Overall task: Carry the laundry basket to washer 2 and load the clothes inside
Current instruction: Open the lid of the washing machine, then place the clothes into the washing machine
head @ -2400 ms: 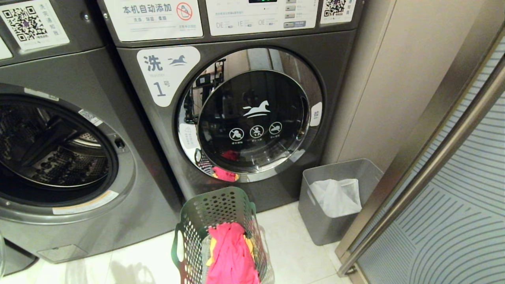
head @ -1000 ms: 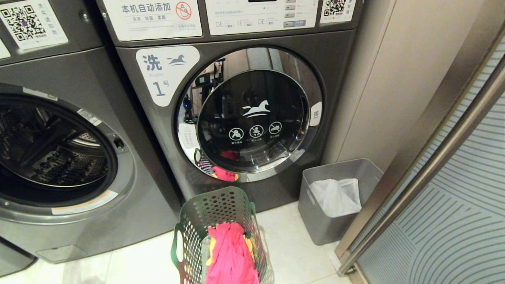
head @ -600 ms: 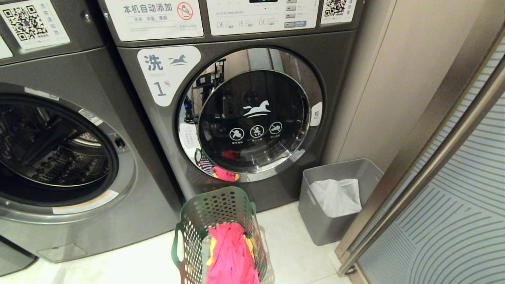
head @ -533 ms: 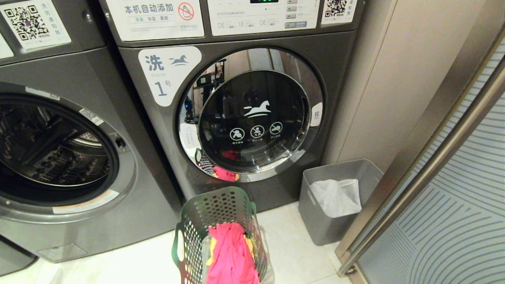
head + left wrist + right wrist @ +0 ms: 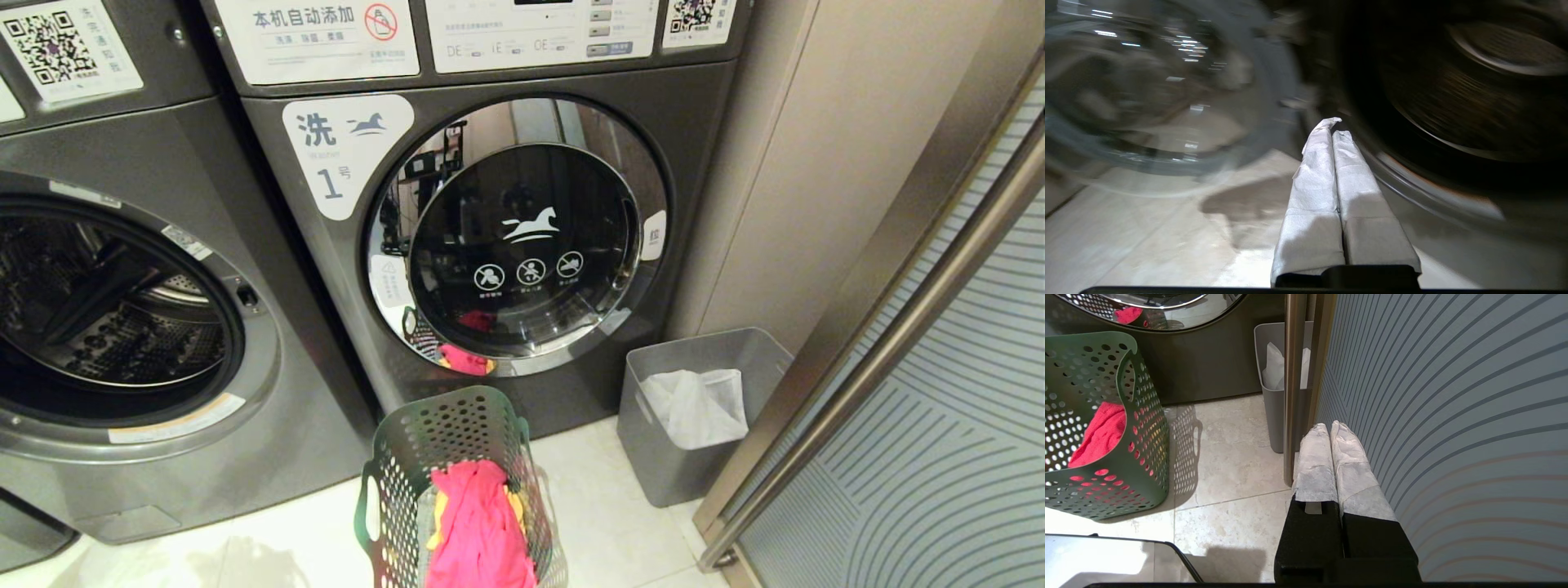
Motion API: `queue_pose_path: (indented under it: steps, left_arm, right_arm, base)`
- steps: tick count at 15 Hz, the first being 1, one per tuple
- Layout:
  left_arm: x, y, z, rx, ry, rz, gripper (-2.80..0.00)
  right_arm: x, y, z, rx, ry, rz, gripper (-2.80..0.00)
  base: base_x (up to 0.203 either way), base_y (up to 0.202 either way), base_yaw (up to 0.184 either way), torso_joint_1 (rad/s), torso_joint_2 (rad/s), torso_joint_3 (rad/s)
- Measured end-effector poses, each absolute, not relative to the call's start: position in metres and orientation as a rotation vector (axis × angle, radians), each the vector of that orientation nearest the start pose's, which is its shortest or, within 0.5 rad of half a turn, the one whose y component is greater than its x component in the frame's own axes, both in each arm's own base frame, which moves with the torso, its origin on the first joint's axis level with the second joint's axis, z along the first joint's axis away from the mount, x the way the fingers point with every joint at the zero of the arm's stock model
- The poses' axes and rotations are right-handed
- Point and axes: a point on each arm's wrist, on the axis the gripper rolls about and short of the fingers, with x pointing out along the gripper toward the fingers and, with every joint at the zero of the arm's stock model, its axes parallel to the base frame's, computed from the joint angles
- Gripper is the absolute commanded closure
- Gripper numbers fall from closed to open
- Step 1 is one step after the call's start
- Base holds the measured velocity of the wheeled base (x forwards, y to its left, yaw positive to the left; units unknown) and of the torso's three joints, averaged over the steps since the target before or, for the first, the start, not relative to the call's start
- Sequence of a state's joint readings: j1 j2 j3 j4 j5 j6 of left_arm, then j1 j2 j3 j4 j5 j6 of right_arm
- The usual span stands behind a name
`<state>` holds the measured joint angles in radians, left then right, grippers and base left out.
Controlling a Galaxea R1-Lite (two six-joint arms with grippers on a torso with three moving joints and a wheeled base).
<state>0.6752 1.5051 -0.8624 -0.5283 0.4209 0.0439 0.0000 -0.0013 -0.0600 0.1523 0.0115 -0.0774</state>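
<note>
the green laundry basket point(image 5: 457, 490) with pink clothes point(image 5: 478, 527) sits on the floor before washer 1 point(image 5: 522, 237), beside the open washer point(image 5: 122, 318), likely set down for loading; left gripper point(image 5: 1331, 132) and right gripper point(image 5: 1329, 430) both pressed together, empty

Washers: two, one open-doored point(image 5: 122, 327) at 9 o'clock, one labelled 1 point(image 5: 506, 229) at 12 o'clock
Laundry basket: one point(image 5: 445, 457) at 6 o'clock
Garments in it: two showing, pink-red point(image 5: 478, 531), yellow-orange point(image 5: 517, 508)
Grey bin: one point(image 5: 653, 457) at 4 o'clock
White sheet: one point(image 5: 694, 404)
QR stickers: two point(image 5: 51, 47) point(image 5: 694, 16)
</note>
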Motion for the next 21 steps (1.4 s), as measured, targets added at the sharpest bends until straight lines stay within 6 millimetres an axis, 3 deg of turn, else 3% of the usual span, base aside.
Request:
queue_pose_path:
  steps: [2, 3, 5, 6, 10, 13, 18, 21]
  left_arm:
    - [0.208, 0.096, 0.218, 0.03, 0.208, 0.79, 0.0]
    - [0.198, 0.062, 0.199, 0.041, 0.257, 0.645, 0.0]
    - [0.162, 0.021, 0.165, 0.059, 0.345, 0.404, 0.0]
    - [0.14, 0.012, 0.153, 0.057, 0.369, 0.3, 0.0]
    - [0.065, 0.001, 0.115, 0.033, 0.397, 0.057, 0.0]
    - [0.023, 0.0, 0.097, 0.042, 0.309, -0.008, 0.0]
    - [-0.013, 0.0, 0.09, 0.067, 0.008, -0.012, 0.0]
    - [-0.02, 0.0, 0.087, 0.07, -0.076, 0.0, 0.0]
  right_arm:
    - [-0.028, 0.0, 0.076, -0.077, 0.091, 0.015, 0.0]
    - [-0.028, 0.0, 0.076, -0.077, 0.091, 0.015, 0.0]
    - [-0.028, 0.0, 0.076, -0.077, 0.091, 0.015, 0.0]
    - [-0.028, 0.0, 0.076, -0.077, 0.091, 0.015, 0.0]
    - [-0.028, 0.0, 0.076, -0.077, 0.091, 0.015, 0.0]
    - [-0.028, 0.0, 0.076, -0.077, 0.091, 0.015, 0.0]
    - [-0.028, 0.0, 0.076, -0.077, 0.091, 0.015, 0.0]
    - [-0.028, 0.0, 0.076, -0.071, 0.091, 0.015, 0.0]
  base:
    - [0.0, 0.0, 0.0, 0.0, 0.0, 0.0]
    - [0.0, 0.0, 0.0, 0.0, 0.0, 0.0]
    - [0.0, 0.0, 0.0, 0.0, 0.0, 0.0]
    - [0.0, 0.0, 0.0, 0.0, 0.0, 0.0]
    - [0.0, 0.0, 0.0, 0.0, 0.0, 0.0]
    - [0.0, 0.0, 0.0, 0.0, 0.0, 0.0]
    - [0.0, 0.0, 0.0, 0.0, 0.0, 0.0]
    - [0.0, 0.0, 0.0, 0.0, 0.0, 0.0]
